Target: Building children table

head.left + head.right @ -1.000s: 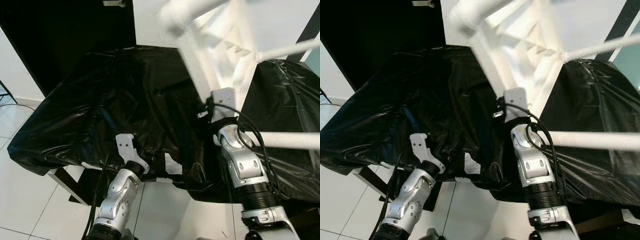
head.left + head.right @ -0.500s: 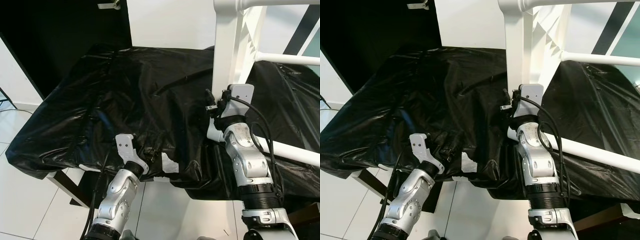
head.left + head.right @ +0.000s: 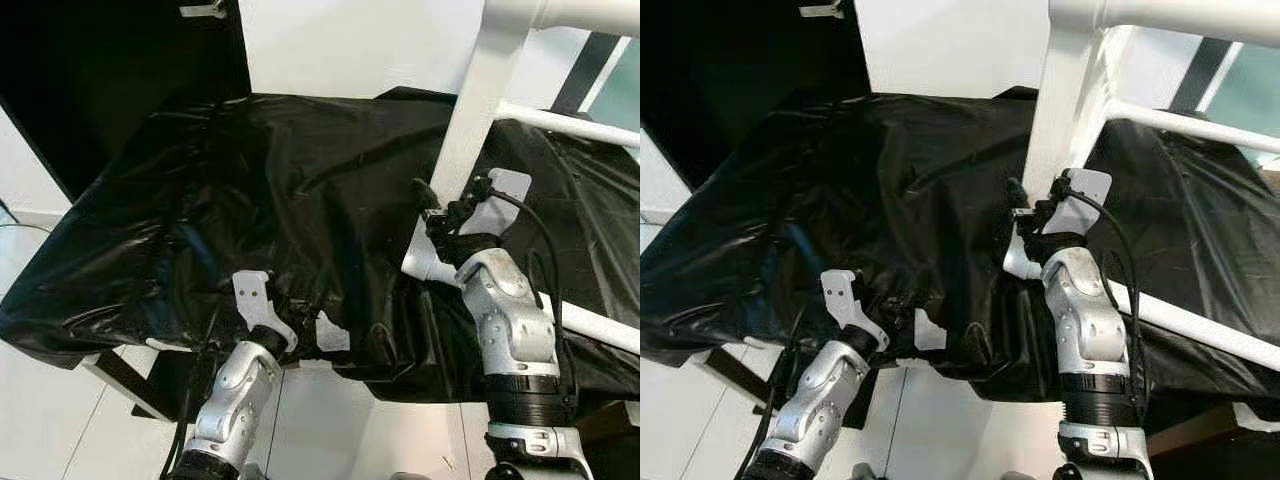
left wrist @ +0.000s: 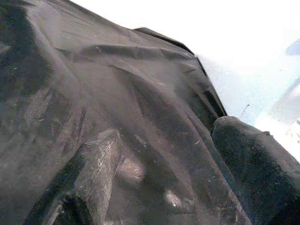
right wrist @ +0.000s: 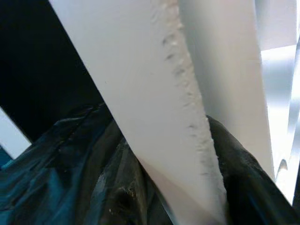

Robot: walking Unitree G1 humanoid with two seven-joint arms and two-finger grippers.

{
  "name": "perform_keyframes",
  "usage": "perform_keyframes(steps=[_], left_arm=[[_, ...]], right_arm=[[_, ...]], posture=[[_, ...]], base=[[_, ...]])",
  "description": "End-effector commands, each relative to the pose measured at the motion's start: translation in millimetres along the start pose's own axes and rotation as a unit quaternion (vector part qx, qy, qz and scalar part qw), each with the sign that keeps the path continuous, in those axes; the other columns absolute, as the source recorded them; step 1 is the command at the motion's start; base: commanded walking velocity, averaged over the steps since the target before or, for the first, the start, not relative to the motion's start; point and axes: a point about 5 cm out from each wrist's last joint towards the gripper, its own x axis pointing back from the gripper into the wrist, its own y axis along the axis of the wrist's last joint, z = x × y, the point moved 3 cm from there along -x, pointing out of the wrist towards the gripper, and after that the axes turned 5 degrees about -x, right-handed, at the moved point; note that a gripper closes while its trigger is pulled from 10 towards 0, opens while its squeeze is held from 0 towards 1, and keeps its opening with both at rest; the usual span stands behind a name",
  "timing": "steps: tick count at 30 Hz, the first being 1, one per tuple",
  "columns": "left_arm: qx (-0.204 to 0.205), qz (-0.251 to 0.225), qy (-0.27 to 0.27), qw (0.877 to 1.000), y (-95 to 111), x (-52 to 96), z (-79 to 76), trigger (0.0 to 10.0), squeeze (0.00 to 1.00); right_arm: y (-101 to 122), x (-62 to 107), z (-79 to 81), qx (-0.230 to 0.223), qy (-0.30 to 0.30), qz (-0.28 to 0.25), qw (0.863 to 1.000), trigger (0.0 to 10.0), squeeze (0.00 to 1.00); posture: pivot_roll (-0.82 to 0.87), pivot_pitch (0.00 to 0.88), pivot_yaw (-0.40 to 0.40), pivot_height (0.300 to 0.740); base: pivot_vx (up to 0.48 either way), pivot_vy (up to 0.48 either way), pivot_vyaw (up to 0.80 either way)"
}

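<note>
A white wooden table frame stands over the work surface, its upright leg [image 3: 478, 110] leaning slightly. Cross rails [image 3: 570, 124] run off to the right. My right gripper [image 3: 438, 207] is shut on the lower part of that leg, just above its foot [image 3: 418, 265]. In the right wrist view the leg [image 5: 154, 89] sits between the black fingers [image 5: 246, 187]. My left gripper [image 4: 173, 187] is open and is held low above the black plastic sheet [image 3: 250, 180] near the front edge, holding nothing. Its two fingers [image 4: 93, 168] are spread above the plastic.
The black sheet covers a low table, and a second covered surface [image 3: 600, 200] lies to the right. A white patch [image 3: 330, 334] shows at the sheet's front edge. A dark doorway [image 3: 100, 60] is at the back left, with white floor tiles [image 3: 40, 420] below.
The white frame has swung from a blurred tilt to nearly upright and shifted right, with my right gripper moving right along with it. The left arm has stayed put.
</note>
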Motion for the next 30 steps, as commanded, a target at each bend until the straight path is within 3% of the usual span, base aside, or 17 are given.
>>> perform_keyframes(steps=[1, 2, 3, 4, 10, 14, 15, 18, 20, 21, 22, 23, 24, 26, 27, 29, 30], left_arm=[[-0.006, -0.013, -0.135, 0.991, 2, 3.2, -23.2, 10.0, 0.00], [-0.012, -0.015, -0.135, 0.991, 3, 2.4, -22.9, 10.0, 0.00], [-0.012, -0.015, -0.135, 0.991, 3, 2.4, -22.9, 10.0, 0.00], [-0.017, -0.020, -0.136, 0.990, 5, 1.7, -22.3, 10.0, 0.00], [-0.020, -0.034, -0.130, 0.991, 11, -1.4, -18.9, 10.0, 0.00], [-0.024, -0.041, -0.127, 0.991, 13, -4.5, -18.1, 10.0, 0.00], [-0.025, -0.042, -0.127, 0.991, 14, -4.8, -18.0, 10.0, 0.00], [-0.024, -0.044, -0.125, 0.991, 14, -3.9, -16.9, 10.0, 0.00], [-0.030, -0.047, -0.117, 0.992, 14, -2.2, -14.2, 10.0, 0.91], [-0.035, -0.049, -0.109, 0.992, 14, -2.2, -12.3, 10.0, 0.85], [-0.039, -0.052, -0.100, 0.993, 14, -2.8, -9.7, 10.0, 0.61], [-0.045, -0.056, -0.085, 0.994, 15, -4.1, -5.7, 10.0, 0.00], [-0.047, -0.058, -0.078, 0.994, 16, -5.0, -2.9, 10.0, 0.00], [-0.048, -0.057, -0.077, 0.994, 15, -5.7, -2.2, 10.0, 0.00], [-0.049, -0.056, -0.079, 0.994, 15, -6.5, -2.9, 10.0, 0.00], [-0.049, -0.057, -0.078, 0.994, 15, -7.1, -2.7, 10.0, 0.00], [-0.052, -0.058, -0.077, 0.994, 15, -7.3, -2.0, 10.0, 0.00]], right_arm=[[-70, 14.3, 18.0, -0.117, 0.047, 0.161, 0.979, 10.0, 0.00], [-76, 19.9, 27.8, -0.143, 0.077, 0.183, 0.970, 10.0, 0.00], [-76, 19.9, 27.8, -0.143, 0.077, 0.183, 0.970, 10.0, 0.00], [-80, 26.8, 38.7, -0.156, 0.119, 0.201, 0.960, 10.0, 0.00], [-84, 40.4, 51.1, -0.158, 0.184, 0.218, 0.945, 10.0, 0.00], [-81, 52.5, 62.4, -0.180, 0.237, 0.223, 0.928, 10.0, 0.00], [-80, 53.3, 63.0, -0.178, 0.241, 0.222, 0.928, 10.0, 0.00], [-86, 45.9, 45.0, -0.149, 0.181, 0.220, 0.947, 10.0, 0.00], [-92, 39.7, 22.8, -0.091, 0.098, 0.206, 0.969, 10.0, 0.00], [-93, 39.8, 18.4, -0.068, 0.076, 0.200, 0.975, 10.0, 0.00], [-95, 41.2, 15.2, -0.064, 0.050, 0.195, 0.977, 10.0, 0.00], [-97, 45.1, 12.4, -0.057, 0.019, 0.185, 0.981, 10.0, 0.59], [-98, 48.0, 11.6, -0.053, 0.002, 0.174, 0.983, 10.0, 1.00], [-92, 47.1, 8.0, -0.028, -0.003, 0.156, 0.987, 10.0, 1.00], [-83, 46.2, 6.7, 0.017, 0.002, 0.136, 0.991, 10.0, 0.00], [-77, 48.4, 8.6, 0.041, 0.005, 0.122, 0.992, 10.0, 0.00], [-69, 52.8, 8.4, 0.077, -0.002, 0.099, 0.992, 10.0, 0.00]], posture=[[-0.08, 0.066, 0.019, 0.740], [-0.08, 0.064, 0.022, 0.740], [-0.08, 0.064, 0.022, 0.740], [-0.08, 0.060, 0.026, 0.740], [-0.08, 0.048, 0.031, 0.740], [-0.08, 0.040, 0.033, 0.740], [-0.08, 0.040, 0.033, 0.740], [-0.09, 0.041, 0.031, 0.740], [-0.09, 0.042, 0.031, 0.740], [-0.09, 0.041, 0.030, 0.740], [-0.09, 0.040, 0.031, 0.740], [-0.09, 0.040, 0.031, 0.740], [-0.09, 0.039, 0.034, 0.740], [-0.10, 0.038, 0.038, 0.740], [-0.10, 0.036, 0.039, 0.740], [-0.10, 0.034, 0.038, 0.740], [-0.10, 0.033, 0.039, 0.740]], base=[[0.000, 0.000, 0.00], [0.000, 0.000, 0.00], [0.000, 0.000, 0.00], [0.000, 0.000, 0.00], [0.000, 0.000, 0.00], [0.000, 0.000, 0.00], [0.000, 0.000, 0.00], [0.000, 0.000, 0.00], [0.000, 0.000, 0.00], [0.000, 0.000, 0.00], [0.000, 0.000, 0.00], [0.000, 0.000, 0.00], [0.000, 0.000, 0.00], [0.000, 0.000, 0.00], [0.000, 0.000, 0.00], [0.000, 0.000, 0.00], [0.000, 0.000, 0.00]])
